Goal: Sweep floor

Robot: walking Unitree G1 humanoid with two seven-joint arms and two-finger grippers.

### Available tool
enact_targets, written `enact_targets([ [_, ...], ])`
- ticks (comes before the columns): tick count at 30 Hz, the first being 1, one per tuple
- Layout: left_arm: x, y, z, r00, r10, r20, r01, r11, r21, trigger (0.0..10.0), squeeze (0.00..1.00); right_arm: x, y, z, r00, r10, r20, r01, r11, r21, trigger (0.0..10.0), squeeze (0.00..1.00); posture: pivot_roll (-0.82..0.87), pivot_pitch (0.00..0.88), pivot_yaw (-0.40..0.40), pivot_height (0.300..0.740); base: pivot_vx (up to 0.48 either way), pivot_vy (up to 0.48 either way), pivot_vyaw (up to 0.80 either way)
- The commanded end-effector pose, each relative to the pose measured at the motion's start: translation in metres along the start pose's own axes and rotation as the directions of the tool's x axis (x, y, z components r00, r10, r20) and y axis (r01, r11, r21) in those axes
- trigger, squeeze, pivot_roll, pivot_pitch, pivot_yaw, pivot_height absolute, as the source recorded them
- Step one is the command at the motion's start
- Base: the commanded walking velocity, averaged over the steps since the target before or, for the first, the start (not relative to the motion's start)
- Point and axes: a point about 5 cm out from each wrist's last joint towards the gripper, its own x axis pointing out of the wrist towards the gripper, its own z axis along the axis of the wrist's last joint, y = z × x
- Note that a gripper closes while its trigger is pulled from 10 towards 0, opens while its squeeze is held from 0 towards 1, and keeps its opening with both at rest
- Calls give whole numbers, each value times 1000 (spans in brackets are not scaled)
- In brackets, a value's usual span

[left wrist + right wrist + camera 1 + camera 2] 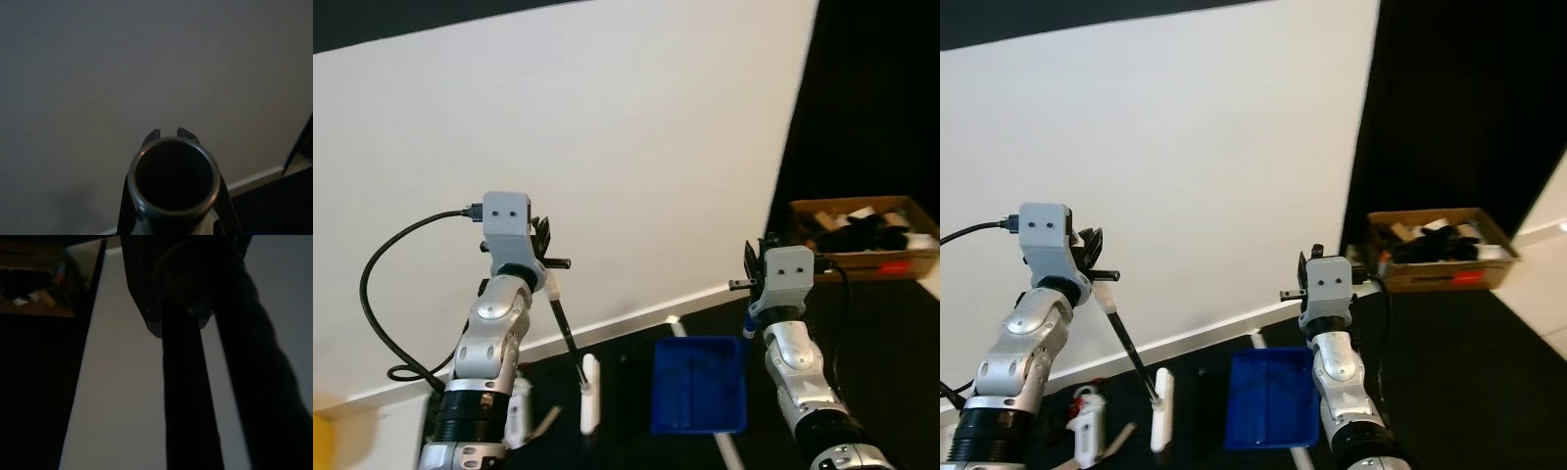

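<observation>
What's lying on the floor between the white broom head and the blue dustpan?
Nothing visible: bare dark floor separates the white broom head from the blue plastic dustpan. The left gripper holds the broom's black handle; a white spray bottle lies on the far side.

Head views evenly bright and sharp; wrist views dim, perhaps out of focus up close
</observation>
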Motion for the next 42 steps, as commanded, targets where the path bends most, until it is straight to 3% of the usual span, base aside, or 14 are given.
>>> enact_targets([
  [1,0,5,5,1000,15,26,-16,1000,22,10000,0,5,4,9,999,10,46,-10,1000,2,10000,0,-1,50,108,740,0,428,0],
  [12,0,4,6,1000,11,26,-11,1000,24,10000,0,4,4,9,999,9,45,-9,1000,2,10000,0,0,51,111,740,0,404,0],
  [42,0,2,6,999,-4,33,2,999,48,10000,0,4,6,10,999,14,48,-14,1000,1,10000,0,-2,51,115,740,0,52,0],
])
